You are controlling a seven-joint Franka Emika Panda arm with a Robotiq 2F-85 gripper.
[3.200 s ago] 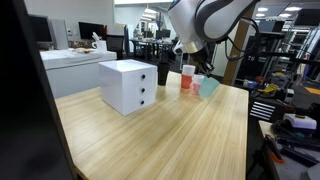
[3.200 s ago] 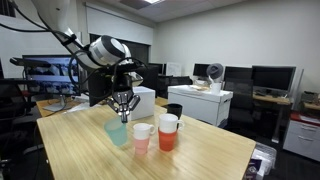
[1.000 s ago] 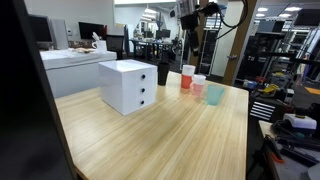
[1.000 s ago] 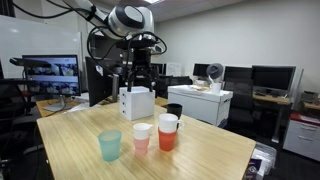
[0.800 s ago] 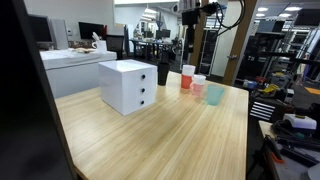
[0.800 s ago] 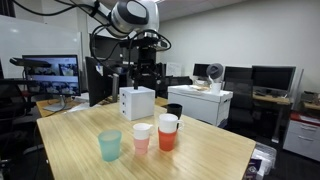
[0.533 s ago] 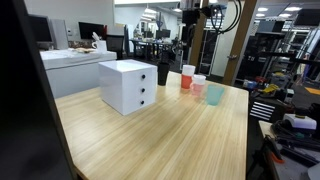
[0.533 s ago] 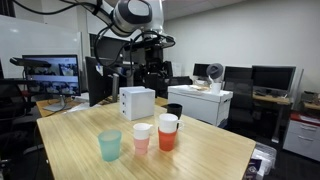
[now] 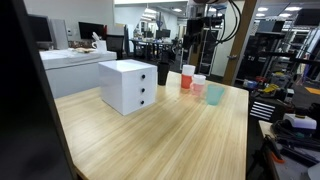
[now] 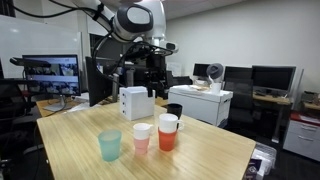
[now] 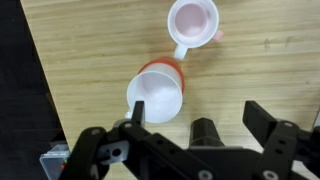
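My gripper (image 11: 200, 118) hangs open and empty, high above the wooden table (image 9: 170, 130). In the wrist view an orange cup with a white inside (image 11: 155, 93) lies just past the left finger (image 11: 135, 108), and a pink cup (image 11: 193, 22) sits farther off. A dark round shape (image 11: 205, 130) shows between the fingers, close to the camera; it is part of the gripper. In both exterior views the gripper (image 10: 155, 82) (image 9: 200, 40) is above the cup group: orange cup (image 10: 167, 131), pink cup (image 10: 141, 137), teal cup (image 10: 110, 145).
A white three-drawer box (image 9: 128, 85) stands on the table beside the black cup (image 9: 163, 73). The teal cup (image 9: 213, 93) sits near the table's edge. Desks, monitors and chairs surround the table.
The arm, once low over the teal cup, has risen and drifted sideways toward the other cups. Jaws have opened; the teal cup, tilted before, now stands upright; the other cups have not moved.
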